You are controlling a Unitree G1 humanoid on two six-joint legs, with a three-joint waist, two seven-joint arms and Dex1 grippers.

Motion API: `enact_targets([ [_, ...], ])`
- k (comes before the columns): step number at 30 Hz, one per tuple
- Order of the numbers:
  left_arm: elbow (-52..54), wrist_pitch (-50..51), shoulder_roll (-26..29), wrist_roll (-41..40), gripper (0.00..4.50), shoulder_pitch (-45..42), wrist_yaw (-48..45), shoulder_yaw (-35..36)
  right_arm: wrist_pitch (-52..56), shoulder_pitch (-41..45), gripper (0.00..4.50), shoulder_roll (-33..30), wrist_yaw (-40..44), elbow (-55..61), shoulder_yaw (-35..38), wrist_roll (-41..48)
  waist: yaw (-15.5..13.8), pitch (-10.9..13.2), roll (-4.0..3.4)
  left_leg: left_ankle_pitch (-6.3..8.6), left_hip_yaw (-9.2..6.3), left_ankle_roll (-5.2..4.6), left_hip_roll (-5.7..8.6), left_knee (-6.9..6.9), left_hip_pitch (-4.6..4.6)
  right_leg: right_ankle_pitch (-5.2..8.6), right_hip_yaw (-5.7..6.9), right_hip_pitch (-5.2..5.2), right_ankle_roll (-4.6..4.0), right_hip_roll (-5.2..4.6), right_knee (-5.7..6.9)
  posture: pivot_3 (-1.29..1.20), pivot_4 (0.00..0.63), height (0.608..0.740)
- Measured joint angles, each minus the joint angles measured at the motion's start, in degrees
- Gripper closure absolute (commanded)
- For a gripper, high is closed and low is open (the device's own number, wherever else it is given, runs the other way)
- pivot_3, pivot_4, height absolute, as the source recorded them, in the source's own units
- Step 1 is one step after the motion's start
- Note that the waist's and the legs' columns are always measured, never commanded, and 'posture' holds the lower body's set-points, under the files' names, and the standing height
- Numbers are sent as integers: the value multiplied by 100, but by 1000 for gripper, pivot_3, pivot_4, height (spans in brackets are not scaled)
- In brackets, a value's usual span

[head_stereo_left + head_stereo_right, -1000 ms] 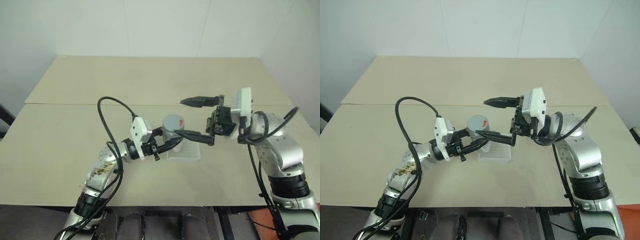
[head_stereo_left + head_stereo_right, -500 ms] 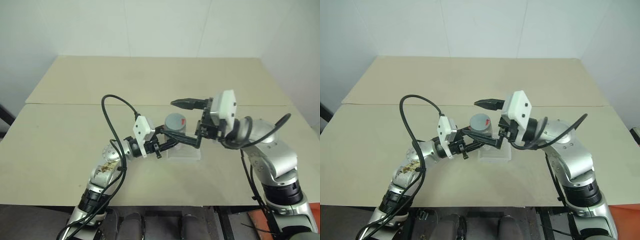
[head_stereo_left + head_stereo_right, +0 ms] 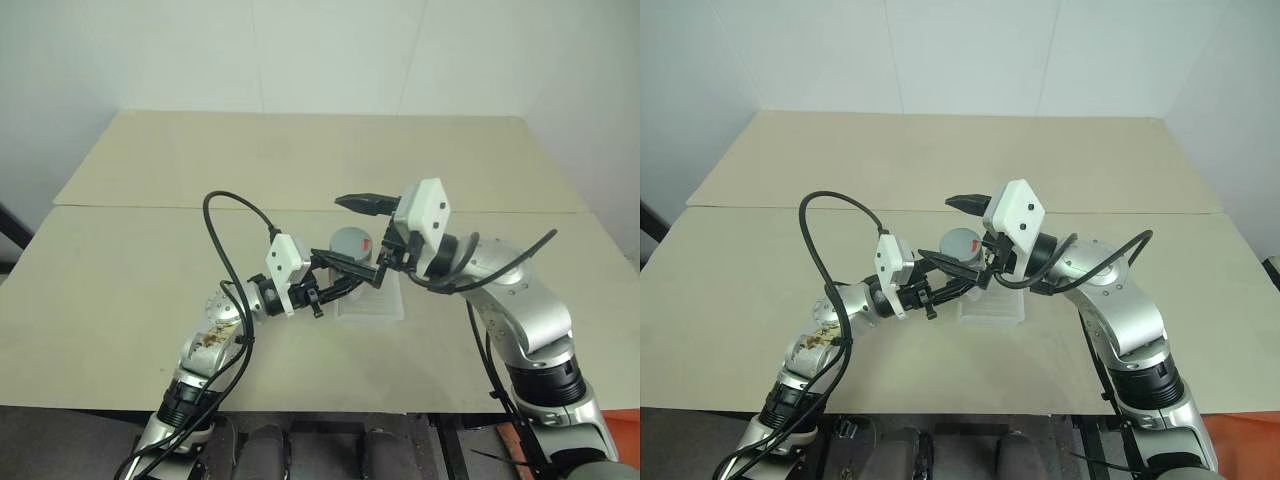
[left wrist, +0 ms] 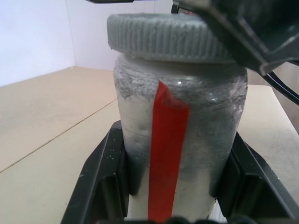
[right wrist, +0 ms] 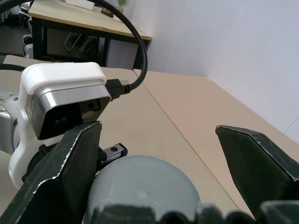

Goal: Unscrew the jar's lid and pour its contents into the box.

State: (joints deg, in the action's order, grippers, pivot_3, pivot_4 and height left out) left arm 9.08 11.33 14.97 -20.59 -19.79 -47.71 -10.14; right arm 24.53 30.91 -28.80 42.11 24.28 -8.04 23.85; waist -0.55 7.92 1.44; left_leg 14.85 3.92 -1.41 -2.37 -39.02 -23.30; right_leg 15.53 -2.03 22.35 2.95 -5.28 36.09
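Left gripper [image 4: 175,196] is pinching the jar [image 4: 180,140], one black finger pressed on each side of the clear body with the red stripe facing the wrist camera. The jar stands upright, held just above the near-left part of the box [image 3: 385,305], and its grey lid [image 3: 352,243] is on, ribbed rim intact, with the small red mark on top. No contents can be made out through the frosted wall.

Right gripper [image 3: 362,238] has its fingers spread wide, one finger [image 3: 362,203] above and beyond the lid, the other low at the lid's near edge, so the lid sits in the gap between them without a visible squeeze.

Compared with a second ago, the right arm has swung in toward the jar: its fingers then stood off to the right of the lid and now straddle it. The left gripper and jar have kept their place over the box.

The box rests on the tan table [image 3: 300,160].
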Motion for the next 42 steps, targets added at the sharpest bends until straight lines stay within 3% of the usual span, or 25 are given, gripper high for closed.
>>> enact_targets([
  [31, -116, 13, 73, -4, 2539, -26, -92, 108, 88, -996, 22, -677, 22, 561, 1110, 401, -7, 0, 0, 0, -2, 0, 0, 0, 2, 0, -1, -2, 0, 1, -1, 0, 150, 740],
  [42, -118, 4, 2, -2, 2539, -45, -136, 108, 217, -885, 22, -615, 102, 949, 998, 907, -1, 0, 0, 0, -3, 0, 1, -1, 2, 0, -1, -3, 0, 0, 0, 0, 150, 740],
])
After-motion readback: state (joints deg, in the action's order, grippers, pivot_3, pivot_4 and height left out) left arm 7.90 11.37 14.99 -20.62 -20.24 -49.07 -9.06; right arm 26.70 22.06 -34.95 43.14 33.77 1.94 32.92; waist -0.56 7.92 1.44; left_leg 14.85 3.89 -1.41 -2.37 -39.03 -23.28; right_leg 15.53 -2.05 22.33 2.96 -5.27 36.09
